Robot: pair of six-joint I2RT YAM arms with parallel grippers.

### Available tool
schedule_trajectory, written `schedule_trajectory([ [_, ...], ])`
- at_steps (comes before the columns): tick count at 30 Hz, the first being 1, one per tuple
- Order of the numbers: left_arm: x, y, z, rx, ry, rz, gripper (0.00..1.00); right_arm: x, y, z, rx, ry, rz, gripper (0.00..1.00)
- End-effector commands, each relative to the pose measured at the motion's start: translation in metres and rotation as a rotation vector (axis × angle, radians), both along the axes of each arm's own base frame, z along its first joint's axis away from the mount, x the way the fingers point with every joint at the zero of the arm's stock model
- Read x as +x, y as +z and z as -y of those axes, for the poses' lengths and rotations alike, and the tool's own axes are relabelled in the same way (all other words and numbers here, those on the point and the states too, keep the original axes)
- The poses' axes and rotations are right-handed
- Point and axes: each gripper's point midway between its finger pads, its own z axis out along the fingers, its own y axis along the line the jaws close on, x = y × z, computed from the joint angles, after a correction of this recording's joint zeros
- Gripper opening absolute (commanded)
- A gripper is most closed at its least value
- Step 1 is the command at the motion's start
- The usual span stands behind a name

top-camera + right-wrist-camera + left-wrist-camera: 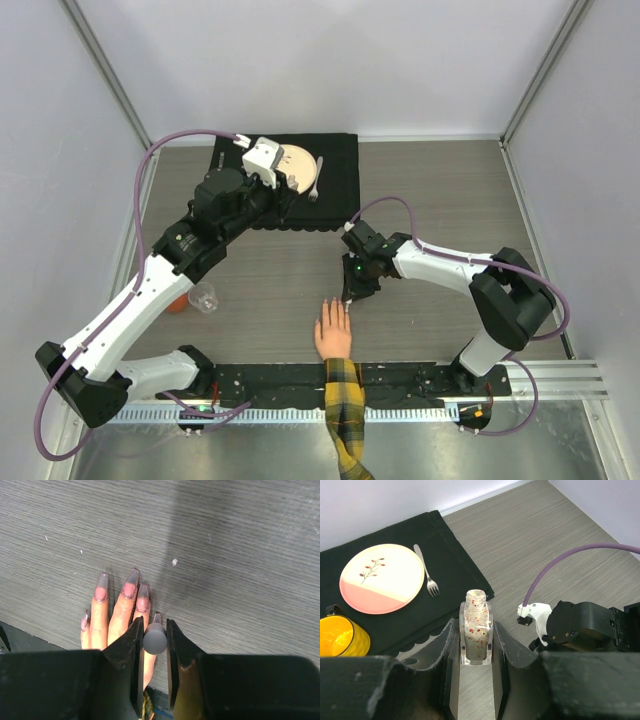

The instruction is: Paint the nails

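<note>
Two grippers, both clamped. I hold the open polish bottle point(475, 622) upright in the left gripper point(475, 647), frame centre, against spills; the right gripper point(154, 625) pinches the brush cap point(155, 639) over the nails point(129, 589), lower middle of its view, for strokes.

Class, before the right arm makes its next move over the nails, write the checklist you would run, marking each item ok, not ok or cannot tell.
1. The right tool is shut on the grey round cap: ok.
2. The flesh-coloured hand lies flat, palm down: ok.
3. The long pinkish nails show just ahead of the cap: ok.
4. A loaded brush under the cap: cannot tell, hidden.
5. The left tool holds the clear glass glitter bottle upright, uncapped: ok.
</note>
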Motion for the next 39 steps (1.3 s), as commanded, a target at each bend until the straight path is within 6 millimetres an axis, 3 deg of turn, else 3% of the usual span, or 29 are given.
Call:
schedule_trajectory([
  [1, 0.001, 0.042, 0.003, -0.073, -0.009, 0.108, 0.00, 0.002, -0.001, -0.002, 0.009, -0.003, 0.003, 0.01],
  [39, 0.005, 0.040, 0.003, -0.045, -0.007, 0.116, 0.00, 0.022, 0.007, -0.012, 0.028, 0.000, 0.044, 0.01],
])
